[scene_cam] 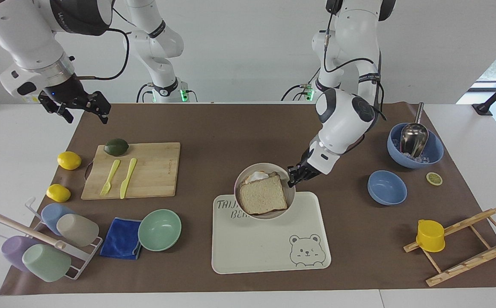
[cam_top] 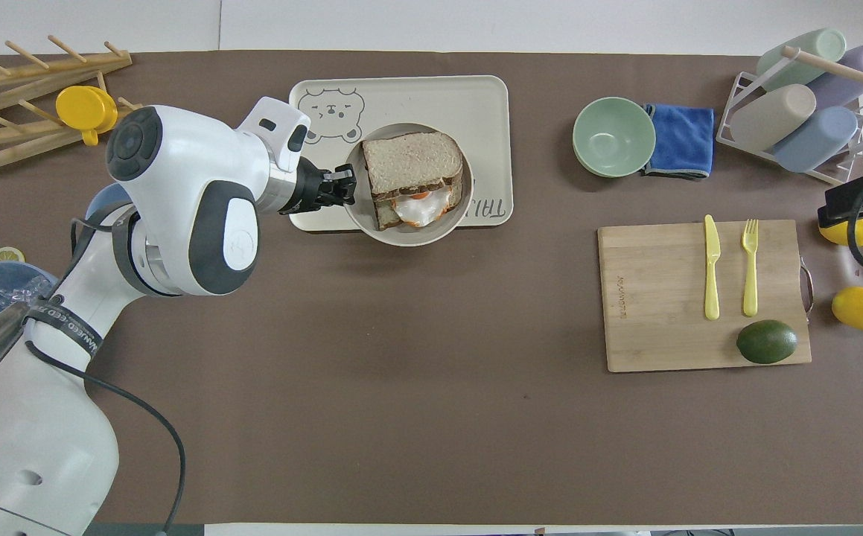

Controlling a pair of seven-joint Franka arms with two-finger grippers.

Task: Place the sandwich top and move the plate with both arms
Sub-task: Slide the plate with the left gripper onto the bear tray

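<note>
Over the bear tray (scene_cam: 269, 248) near the middle of the desk (scene_cam: 213, 124), the left end effector (scene_cam: 295, 175) is clamped onto the rim of the plate (scene_cam: 242, 181) and has it up in the air, slightly tilted I think, though it's hard to say from here. Sandwich top (scene_cam: 262, 194) is sitting on the plate, stacked over the egg slice (cam_top: 420, 211), with the egg white poking out on the robots' side. Right end effector (scene_cam: 78, 105) hangs with fingers spread wide and nothing in them, up over the desk's corner at the right arm's end, near the cutting board (scene_cam: 153, 169) with the avocado (scene_cam: 116, 146).
</note>
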